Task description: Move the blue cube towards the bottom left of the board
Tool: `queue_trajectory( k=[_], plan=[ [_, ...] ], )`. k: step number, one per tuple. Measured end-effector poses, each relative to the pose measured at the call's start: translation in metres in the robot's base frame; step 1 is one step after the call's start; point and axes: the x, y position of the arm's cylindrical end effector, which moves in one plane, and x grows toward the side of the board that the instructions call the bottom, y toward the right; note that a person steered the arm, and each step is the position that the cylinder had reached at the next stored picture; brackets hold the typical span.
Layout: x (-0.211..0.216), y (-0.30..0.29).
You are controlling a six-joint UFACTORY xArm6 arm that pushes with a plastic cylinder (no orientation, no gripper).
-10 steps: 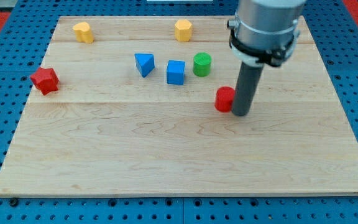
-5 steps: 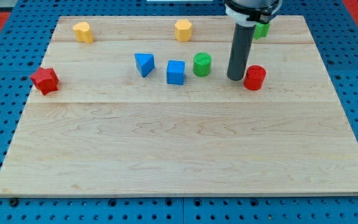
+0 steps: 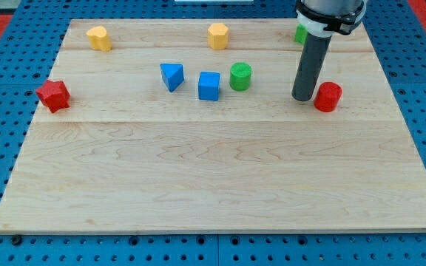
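Eight blocks sit on the wooden board (image 3: 198, 177). Two are blue: the blue cube (image 3: 208, 86), a little above the board's middle and slightly toward the view's left, and a blue triangular block (image 3: 171, 76) just beside it at its nine o'clock, apart from it. Two are red: a red cylinder (image 3: 328, 97) far over at the view's right and a red star-shaped block (image 3: 53, 95) near the board's left edge. Two are yellow, both along the view's top: a yellow block (image 3: 98, 37) at the top left, its shape hard to make out, and a yellow hexagonal block (image 3: 217, 35) at about twelve o'clock from the blue cube. Two are green: a green cylinder (image 3: 240, 76) just at the blue cube's two o'clock, and a green block (image 3: 300, 33) mostly hidden behind the rod, shape unclear.

There is one arm and it carries no claw, only a dark rod, so there is nothing to spread or pinch. My tip (image 3: 302, 99) rests on the board at the red cylinder's nine o'clock, just beside it, and well apart from the blue cube, at that cube's three o'clock.

I can read no brand, label or writing anywhere.
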Motion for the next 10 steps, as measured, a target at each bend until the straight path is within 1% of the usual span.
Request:
queue_trajectory(
  k=[1, 2, 4, 5, 6, 7, 8, 9, 10],
  plan=[
    [-0.013, 0.000],
    [-0.043, -0.025],
    [-0.053, -0.025],
    [-0.071, -0.021],
    [-0.130, -0.024],
    [-0.138, -0.044],
    [-0.103, -0.079],
    [-0.084, -0.078],
    [-0.084, -0.080]
  ],
)
